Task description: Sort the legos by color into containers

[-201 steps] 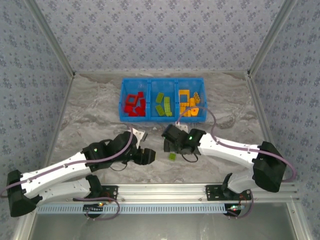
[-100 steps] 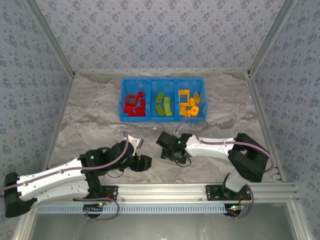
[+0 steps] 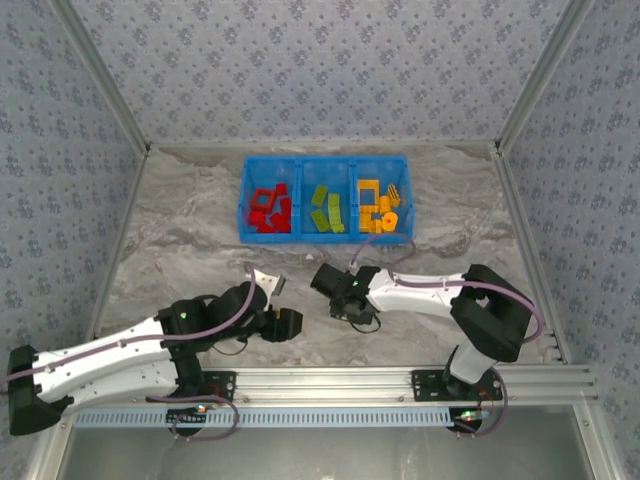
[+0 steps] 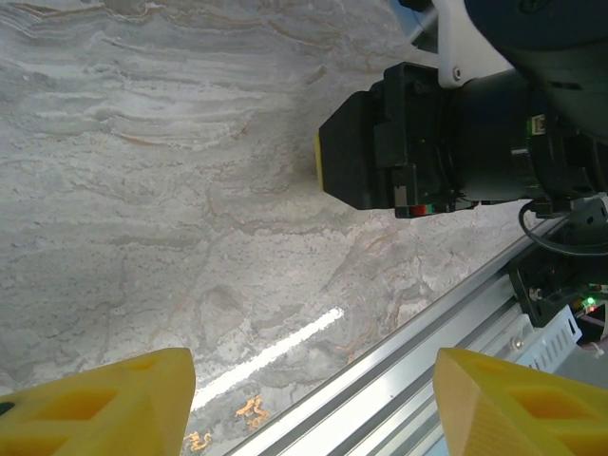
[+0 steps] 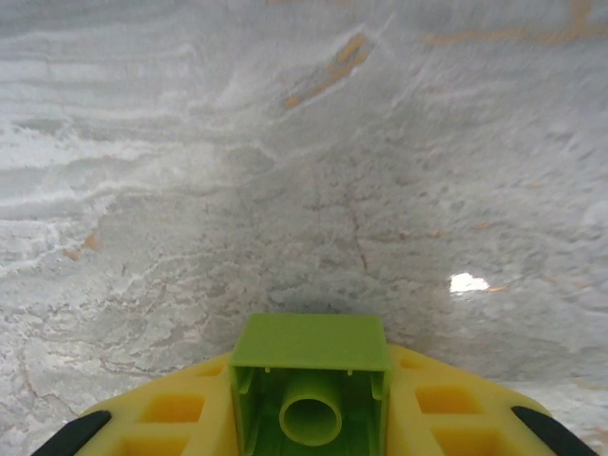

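Right hand [image 5: 309,413] grasps a green brick [image 5: 310,353] (pickup step); next, lift it to the blue bin [image 3: 325,159], middle compartment; left hand [image 4: 313,399] released.

Log for you, surfaces only. The tabletop [image 3: 180,230] is marbled grey stone-look, smooth and semi-gloss; you get a lamp glare at lower right of the right wrist view. Bottom centre there, the green brick [image 5: 310,366] is smooth satin moulded plastic. The right gripper fingers [image 5: 171,410] flanking it are matt yellow plastic. Overhead, upper centre, the blue bin [image 3: 325,159] is glossy plastic. Along the bottom, the rail [image 3: 330,380] is brushed metal.
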`<state>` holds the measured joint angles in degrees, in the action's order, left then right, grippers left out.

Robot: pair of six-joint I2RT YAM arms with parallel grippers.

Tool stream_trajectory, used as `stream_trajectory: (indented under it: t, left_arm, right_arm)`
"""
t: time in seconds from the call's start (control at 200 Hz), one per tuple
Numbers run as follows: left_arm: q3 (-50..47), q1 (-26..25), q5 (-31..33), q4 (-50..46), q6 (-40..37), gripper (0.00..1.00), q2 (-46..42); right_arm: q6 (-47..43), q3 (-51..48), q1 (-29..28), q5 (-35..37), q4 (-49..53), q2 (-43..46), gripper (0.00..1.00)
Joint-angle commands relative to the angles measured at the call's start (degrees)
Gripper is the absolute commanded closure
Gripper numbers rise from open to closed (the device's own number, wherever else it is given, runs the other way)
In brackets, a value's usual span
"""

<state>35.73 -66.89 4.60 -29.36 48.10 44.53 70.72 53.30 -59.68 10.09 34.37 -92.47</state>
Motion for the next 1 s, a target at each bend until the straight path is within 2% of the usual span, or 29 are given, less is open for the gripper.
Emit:
stream_trajectory:
  t: [0.0, 0.09, 0.175, 0.34, 0.46, 0.66, 0.849, 0.994]
  left_arm:
    - [4.16, -0.38, 4.38, -0.80, 0.25, 0.32, -2.02]
    - [7.57, -0.33, 9.17, -3.24, -0.55, 0.32, -3.29]
    - [12.32, 0.86, 12.44, -6.07, -2.05, 0.28, -2.59]
    - [20.61, 8.57, 8.27, -7.82, -5.18, 0.28, 3.22]
    - [24.32, 14.06, 7.22, -8.42, -4.61, 0.28, 6.68]
    - [26.57, 17.89, 5.05, -6.41, -5.00, 0.28, 9.46]
    - [25.65, 18.07, 4.89, -5.96, -4.84, 0.28, 9.42]
    - [25.13, 18.06, 4.57, -5.54, -4.66, 0.28, 9.24]
  right_arm:
    - [-5.09, 5.04, -0.14, 7.67, 7.16, 3.72, 0.68]
    - [-12.42, 10.22, 2.17, 11.03, 8.82, 5.77, 0.68]
    - [-22.00, 16.56, 6.44, 8.55, 6.41, 4.90, 0.68]
    - [-34.03, 29.22, 15.67, -2.99, 2.11, -3.77, 0.68]
    - [-40.30, 36.03, 21.72, -17.49, -3.78, -11.61, 0.68]
    - [-43.73, 47.40, 26.64, -29.24, -1.75, -24.89, 0.69]
    - [-44.62, 50.12, 27.00, -31.83, -0.23, -30.76, 0.66]
    - [-44.88, 50.08, 26.79, -31.18, -0.18, -32.46, 0.64]
